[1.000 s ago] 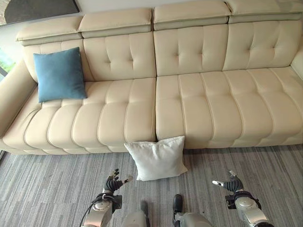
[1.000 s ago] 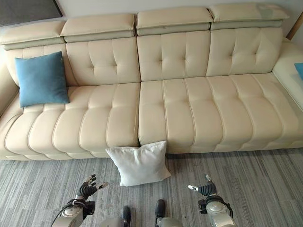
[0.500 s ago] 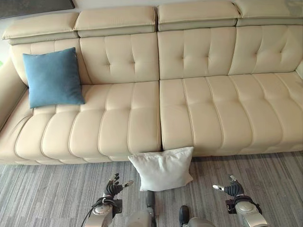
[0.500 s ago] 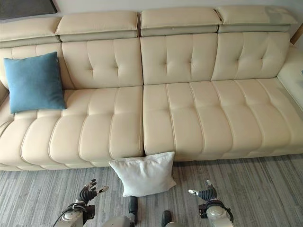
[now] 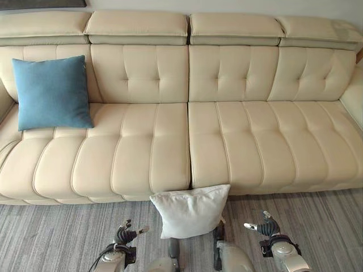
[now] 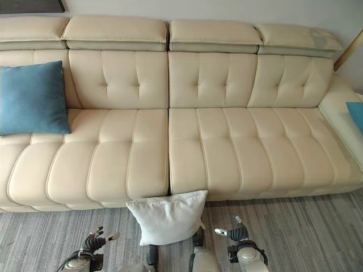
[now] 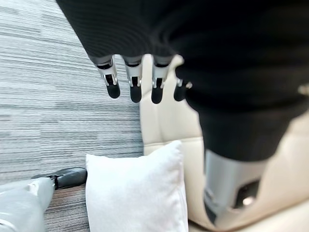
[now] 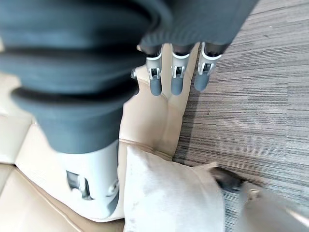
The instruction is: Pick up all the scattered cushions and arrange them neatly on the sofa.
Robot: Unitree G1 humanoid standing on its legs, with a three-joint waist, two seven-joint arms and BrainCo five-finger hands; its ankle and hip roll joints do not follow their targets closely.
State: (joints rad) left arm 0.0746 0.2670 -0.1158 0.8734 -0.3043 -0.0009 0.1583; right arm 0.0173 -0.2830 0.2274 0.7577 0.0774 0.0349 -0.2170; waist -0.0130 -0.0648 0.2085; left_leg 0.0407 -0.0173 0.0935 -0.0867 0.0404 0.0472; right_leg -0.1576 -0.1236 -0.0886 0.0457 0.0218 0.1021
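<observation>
I'm looking down at a long cream sofa (image 5: 187, 141) with tufted back panels and padded headrests along the top. It runs the width of the room against a pale wall (image 6: 227, 11), and its seat is split by a seam down the middle. At the robot's right the sofa ends in an armrest. The floor (image 5: 68, 232) in front is grey carpet with fine streaks.

A blue cushion (image 5: 51, 93) stands upright against the backrest at the sofa's left end, resting on the seat. A white cushion (image 5: 190, 211) is on the carpet, leaning against the sofa's front edge just below the centre seam, a little tilted. In the right eye view I can also see the edge of a second blue cushion (image 6: 356, 113) at the sofa's armrest at far right.

My left hand (image 5: 126, 233) hangs low over the carpet to the left of the white cushion, near it but apart; its fingers (image 7: 133, 87) are straight and relaxed, holding nothing. My right hand (image 5: 265, 227) is low on the other side of the white cushion, also clear of it, with its fingers (image 8: 176, 82) extended and empty. Both wrist views look past the fingertips to the white cushion and the sofa's base.
</observation>
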